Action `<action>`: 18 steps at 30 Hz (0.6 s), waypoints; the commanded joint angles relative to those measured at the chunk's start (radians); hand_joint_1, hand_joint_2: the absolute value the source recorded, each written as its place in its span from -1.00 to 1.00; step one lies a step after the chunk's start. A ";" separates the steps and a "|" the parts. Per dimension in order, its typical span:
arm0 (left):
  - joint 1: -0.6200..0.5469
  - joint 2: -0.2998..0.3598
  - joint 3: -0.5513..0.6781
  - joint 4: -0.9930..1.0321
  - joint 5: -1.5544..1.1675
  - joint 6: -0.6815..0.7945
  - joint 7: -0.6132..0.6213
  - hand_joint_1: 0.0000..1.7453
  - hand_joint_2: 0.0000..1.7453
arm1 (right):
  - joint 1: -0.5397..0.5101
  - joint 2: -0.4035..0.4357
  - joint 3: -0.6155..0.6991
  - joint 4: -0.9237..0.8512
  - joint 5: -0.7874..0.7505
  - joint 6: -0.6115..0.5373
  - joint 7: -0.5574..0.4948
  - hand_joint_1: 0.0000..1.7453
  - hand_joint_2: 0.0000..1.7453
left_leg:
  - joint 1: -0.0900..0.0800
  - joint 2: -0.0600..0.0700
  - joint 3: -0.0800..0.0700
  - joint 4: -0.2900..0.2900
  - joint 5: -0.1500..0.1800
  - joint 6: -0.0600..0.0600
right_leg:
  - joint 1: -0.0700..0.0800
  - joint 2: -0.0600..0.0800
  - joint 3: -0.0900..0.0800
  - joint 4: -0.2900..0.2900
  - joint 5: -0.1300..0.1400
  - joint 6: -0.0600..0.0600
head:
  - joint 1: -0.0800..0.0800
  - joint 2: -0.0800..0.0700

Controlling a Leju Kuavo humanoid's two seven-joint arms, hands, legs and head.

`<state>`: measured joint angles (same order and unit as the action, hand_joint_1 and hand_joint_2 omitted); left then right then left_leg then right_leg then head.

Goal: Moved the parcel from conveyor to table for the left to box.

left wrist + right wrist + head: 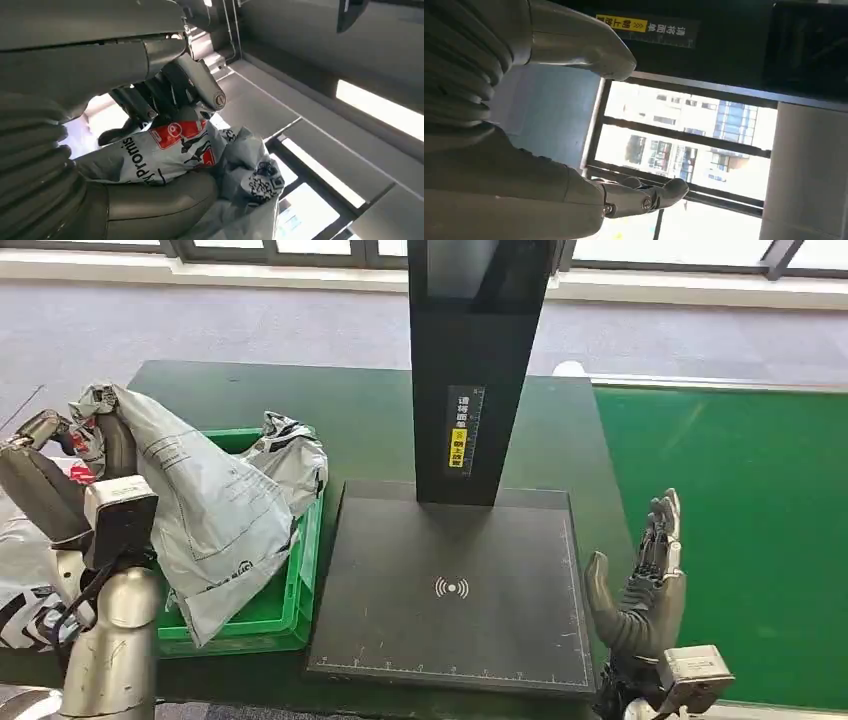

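Surface: dark green table (370, 430), bounded along its right edge by the bright green conveyor (740, 540); windows are seen beyond.
Scanner: black scanner plate (455, 585) with an upright black post (475, 370), set near the table's front edge.
Box: green box (290, 595) at the table's left edge, with a grey bag (295, 455) lying in it.
Parcel: grey parcel (215, 505) is gripped by the left hand (60, 455) and held above the box.
Right hand: right hand (645, 575) is raised at the table's right edge, fingers apart, nothing held.

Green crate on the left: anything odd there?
Yes. A crumpled grey parcel slumps over the green crate's far rim, not lying flat inside. The left hand holds another parcel above it.
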<state>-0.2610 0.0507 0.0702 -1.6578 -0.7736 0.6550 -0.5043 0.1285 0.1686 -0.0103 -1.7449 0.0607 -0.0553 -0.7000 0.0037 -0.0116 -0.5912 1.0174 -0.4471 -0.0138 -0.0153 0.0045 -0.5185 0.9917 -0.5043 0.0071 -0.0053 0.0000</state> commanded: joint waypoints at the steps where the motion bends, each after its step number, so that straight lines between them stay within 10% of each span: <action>1: -0.001 0.019 0.043 -0.091 0.022 0.034 -0.011 1.00 1.00 | -0.021 -0.008 -0.037 0.030 -0.005 -0.001 0.002 -1.00 1.00 | 0.001 0.002 0.000 -0.002 0.001 0.000 | 0.001 0.000 0.001 -0.002 0.001 -0.001 | 0.000 0.000; 12: 0.099 -0.009 0.043 -0.148 -0.021 0.032 -0.039 1.00 1.00 | -0.034 -0.025 0.003 0.056 -0.008 -0.014 0.002 -1.00 1.00 | 0.000 0.002 0.002 -0.002 0.000 0.000 | 0.000 0.001 0.002 -0.003 0.000 -0.001 | 0.000 0.000; 18: 0.054 0.057 -0.094 -0.001 -0.240 -0.324 0.107 1.00 1.00 | -0.088 -0.030 0.007 0.115 -0.013 0.000 0.002 -1.00 1.00 | 0.000 0.001 0.002 -0.004 0.002 0.000 | 0.001 0.000 0.002 -0.004 0.002 -0.001 | 0.000 0.000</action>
<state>-0.1669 0.0584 0.0896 -1.8116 -0.8283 0.6178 -0.5099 0.1186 0.1663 -0.0107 -1.7349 0.0530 -0.0660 -0.7000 0.0037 -0.0119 -0.5911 1.0173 -0.4472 -0.0138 -0.0154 0.0044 -0.5196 0.9916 -0.5048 0.0070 -0.0053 -0.0004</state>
